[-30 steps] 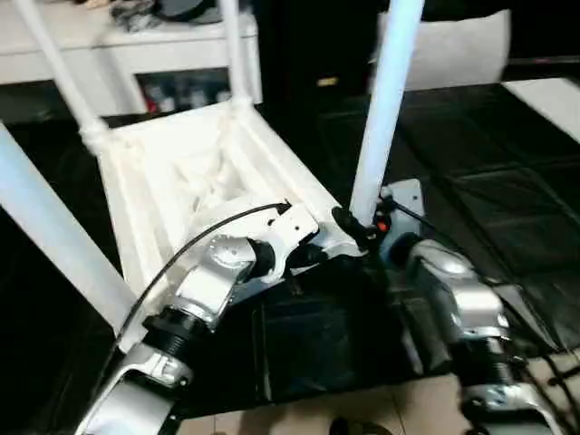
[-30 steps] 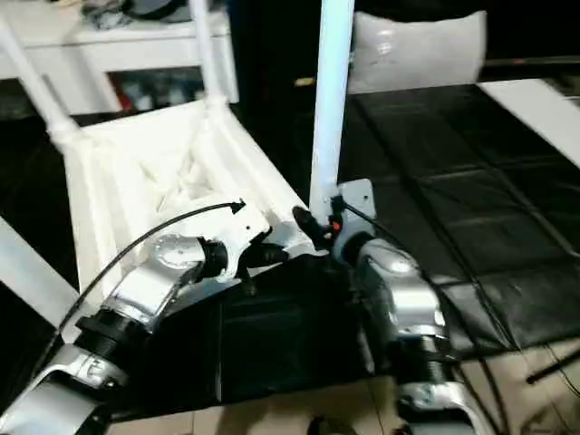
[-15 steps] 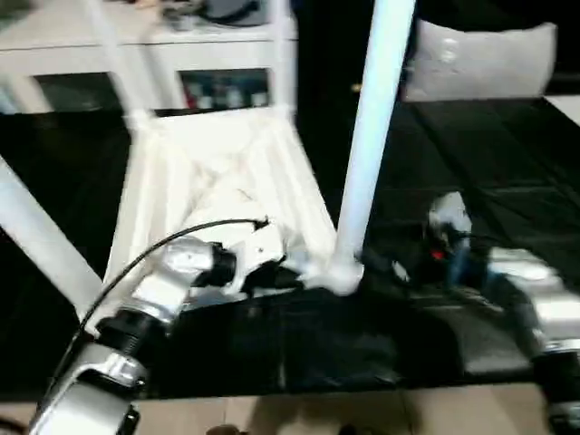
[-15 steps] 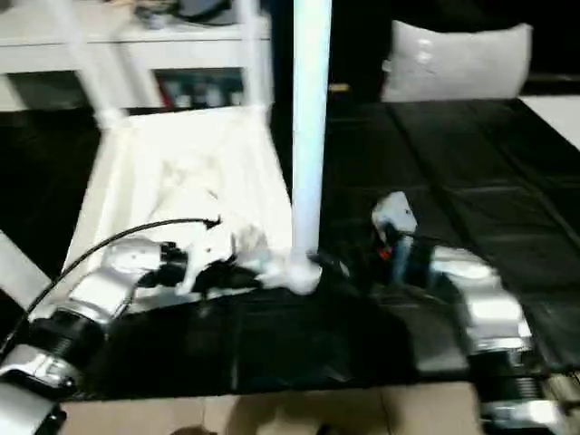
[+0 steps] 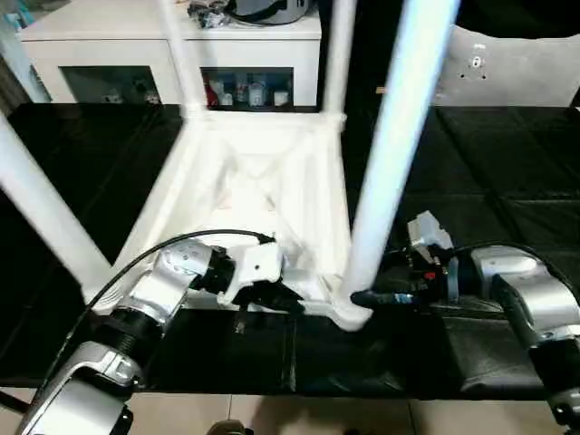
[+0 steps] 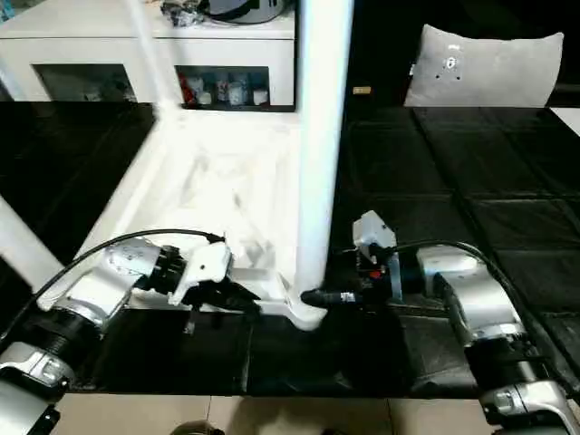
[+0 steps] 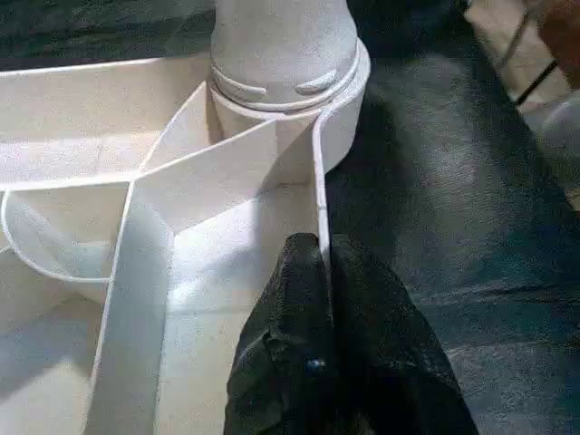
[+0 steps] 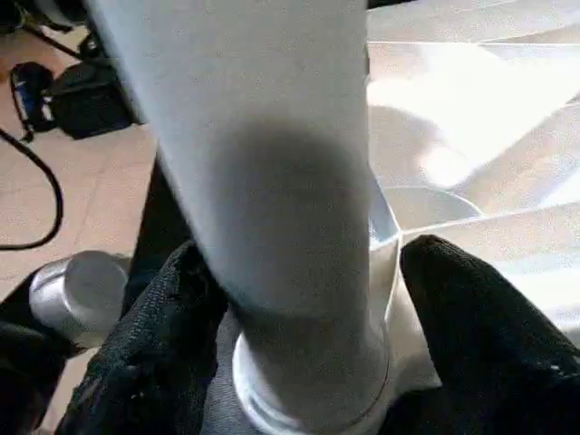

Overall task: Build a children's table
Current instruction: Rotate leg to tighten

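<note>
Presently we note the left gripper (image 7: 322, 299) with its fingers (image 7: 290, 308) pressed together on the thin rim wall of the children's table (image 5: 263, 172), just beside the near corner socket (image 7: 290, 82). The right gripper (image 8: 299, 308) has its fingers (image 8: 471, 317) spread wide, one on either side of the near leg (image 5: 394, 154) at its base; whether the pads actually press the leg we cannot tell. The table lies upside down on the black worktop (image 5: 507, 181), ribbed underside up, with legs standing in its corner sockets. Behind the worktop we see a white cabinet (image 5: 172, 45) with small items on its shelf, and a grey cushion (image 6: 485, 68) off to the right. The floor (image 8: 82, 181) beyond the worktop edge carries black cables and a dark box.
</note>
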